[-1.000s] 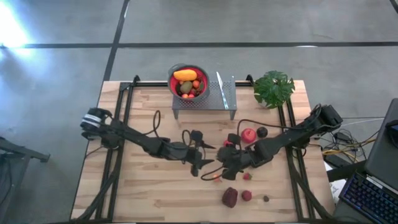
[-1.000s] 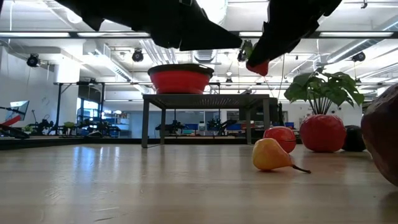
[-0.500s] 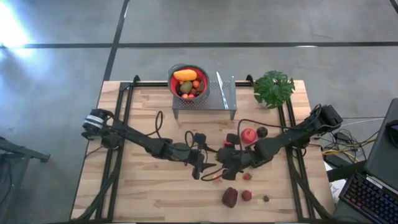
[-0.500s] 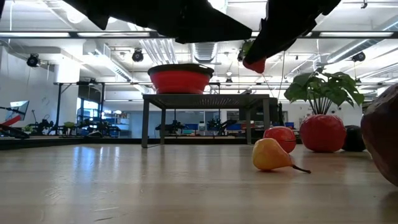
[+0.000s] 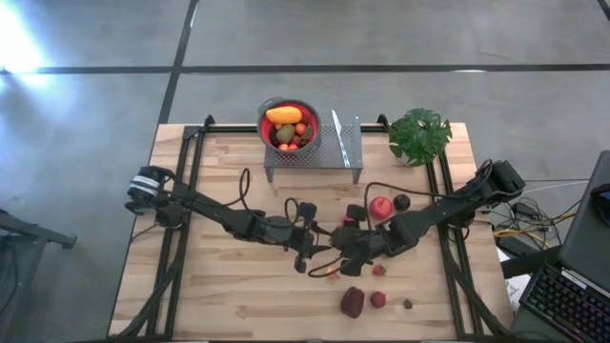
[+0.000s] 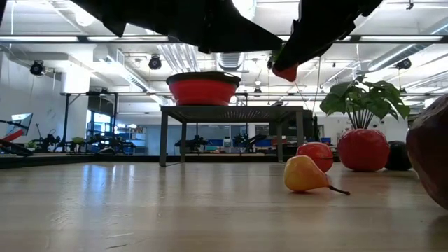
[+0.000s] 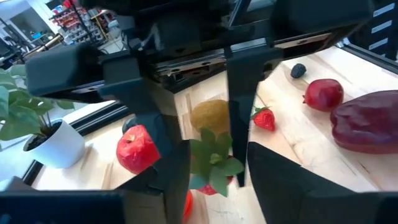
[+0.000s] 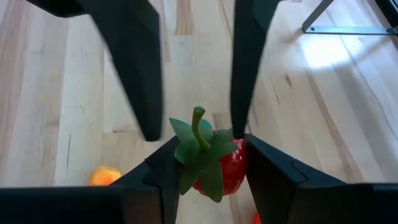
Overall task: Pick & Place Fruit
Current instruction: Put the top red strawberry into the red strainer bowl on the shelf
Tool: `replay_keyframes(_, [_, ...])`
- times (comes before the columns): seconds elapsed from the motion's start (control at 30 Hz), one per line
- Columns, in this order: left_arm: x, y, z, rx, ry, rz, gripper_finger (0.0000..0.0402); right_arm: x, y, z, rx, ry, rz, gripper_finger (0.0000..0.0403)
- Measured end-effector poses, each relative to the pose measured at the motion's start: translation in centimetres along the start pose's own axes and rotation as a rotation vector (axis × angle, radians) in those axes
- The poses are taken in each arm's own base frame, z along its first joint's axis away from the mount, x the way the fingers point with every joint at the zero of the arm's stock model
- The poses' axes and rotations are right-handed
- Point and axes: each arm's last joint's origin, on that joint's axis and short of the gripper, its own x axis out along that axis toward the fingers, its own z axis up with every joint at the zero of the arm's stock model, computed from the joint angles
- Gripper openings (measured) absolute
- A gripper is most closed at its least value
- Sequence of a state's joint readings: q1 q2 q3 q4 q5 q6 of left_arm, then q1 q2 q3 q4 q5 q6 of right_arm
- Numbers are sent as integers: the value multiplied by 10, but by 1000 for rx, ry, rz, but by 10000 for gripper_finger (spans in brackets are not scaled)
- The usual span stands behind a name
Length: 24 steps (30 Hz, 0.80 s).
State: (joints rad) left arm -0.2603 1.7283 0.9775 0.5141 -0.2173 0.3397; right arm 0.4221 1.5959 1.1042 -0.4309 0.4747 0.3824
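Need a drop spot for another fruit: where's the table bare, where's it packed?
Bare: the wood left of the metal stand, and the near-left table corner. Crowded: around both grippers mid-table, the red apple and the maroon fruit.

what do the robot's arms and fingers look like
Both arms are dark, nearly black, slim and jointed, with thin black cables looping alongside. The left arm has a pale band near its base. The left gripper and right gripper each carry two flat, matte black, blocky fingers.

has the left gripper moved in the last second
Only slightly. In the high view the left gripper has stayed almost in place.
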Motion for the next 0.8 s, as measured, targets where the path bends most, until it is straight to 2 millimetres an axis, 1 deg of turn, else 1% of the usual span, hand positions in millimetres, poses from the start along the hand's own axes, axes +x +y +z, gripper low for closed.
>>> replay_keyframes(0.13, [0,1,0,-1,0,2,136,0,0,0,-4,-6,-13,140])
replay_keyframes(0.33, [0,1,0,-3,1,4,96,0,-1,0,-9,-10,-23,152])
replay_keyframes(0.57, [0,1,0,-4,1,4,51,0,-1,0,-20,-10,-23,139])
replay_keyframes(0.8, [0,1,0,-4,1,4,12,0,-1,0,-20,-11,-23,153])
